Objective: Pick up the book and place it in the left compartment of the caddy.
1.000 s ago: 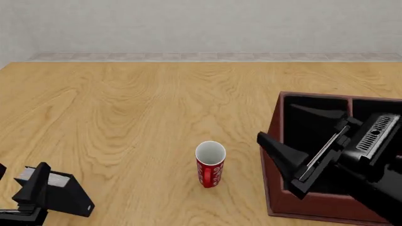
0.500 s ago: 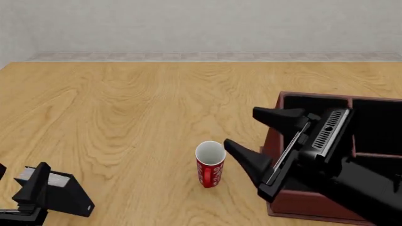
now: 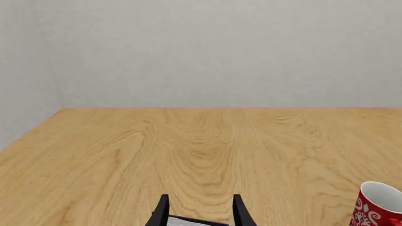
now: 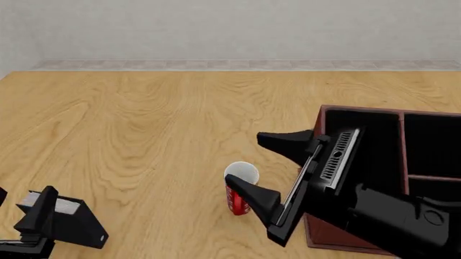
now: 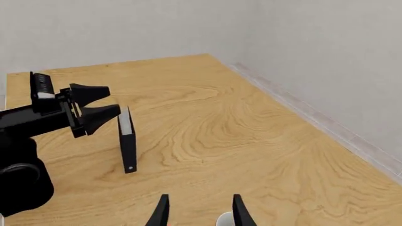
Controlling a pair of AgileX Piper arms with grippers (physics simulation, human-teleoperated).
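Book: the book [image 4: 72,221] stands upright on the table [image 4: 158,124] at the near left of the front view, black cover, white-grey page edge facing up; in the right wrist view it [image 5: 127,141] reads as a thin upright slab.
Left gripper: the left gripper [image 4: 40,216] sits at the book's near end, fingers either side of it; contact cannot be confirmed. In the left wrist view its 2 fingertips [image 3: 162,212] show with the pale book edge between them, a moderate gap.
Caddy: the caddy [image 4: 317,162], reddish-brown with black interior, stands at the right, well apart from the book.
Left compartment: the left compartment [image 4: 360,135] is a long black-lined slot, partly hidden by the right arm.
Right gripper: the right gripper [image 4: 263,167] hangs above the mug, just left of the caddy's left wall, jaws spread wide, nothing between them.
Mug: 1 red-and-white mug [image 4: 240,178] stands upright between book and caddy, nearer the caddy, partly covered by the lower right finger.
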